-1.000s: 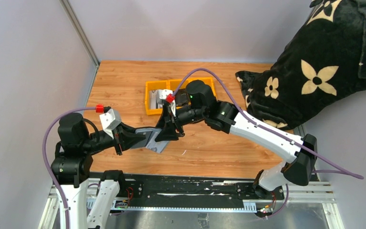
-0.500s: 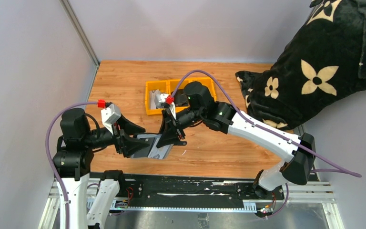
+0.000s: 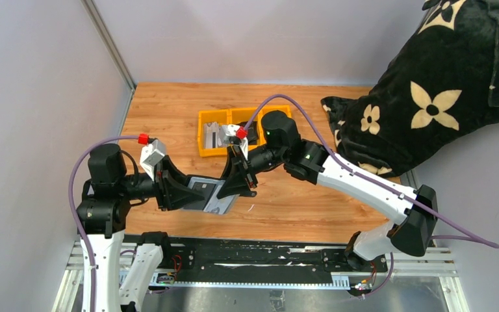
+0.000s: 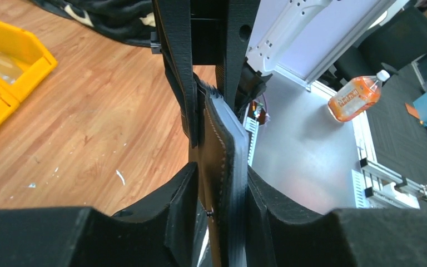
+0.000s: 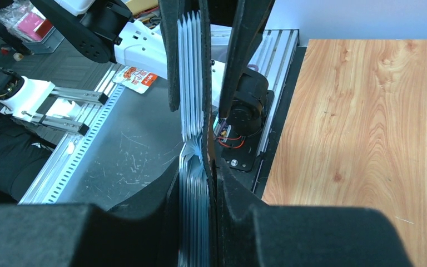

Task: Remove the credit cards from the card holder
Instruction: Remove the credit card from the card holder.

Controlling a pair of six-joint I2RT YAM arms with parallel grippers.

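Note:
The black card holder (image 3: 211, 195) hangs above the front of the table, held between both grippers. My left gripper (image 3: 191, 193) is closing on its left end, and my right gripper (image 3: 240, 185) comes down on its right end. In the left wrist view the card holder (image 4: 222, 144) stands edge-on with its stitched black cover, and the left gripper (image 4: 221, 172) is closing on both its sides. In the right wrist view several clear plastic card sleeves fan out beside the black cover (image 5: 205, 83). There the right gripper (image 5: 197, 172) is shut on that stack.
A yellow three-compartment tray (image 3: 204, 146) stands on the wood behind the grippers, with grey flat things (image 3: 216, 135) in its left compartment. A black flower-patterned pillow (image 3: 429, 97) covers the right back. A grey wall runs along the left.
My left gripper opened, slid further onto the card holder and is closing again. The right gripper closed on the other end. The holder now sits at about the same height as before.

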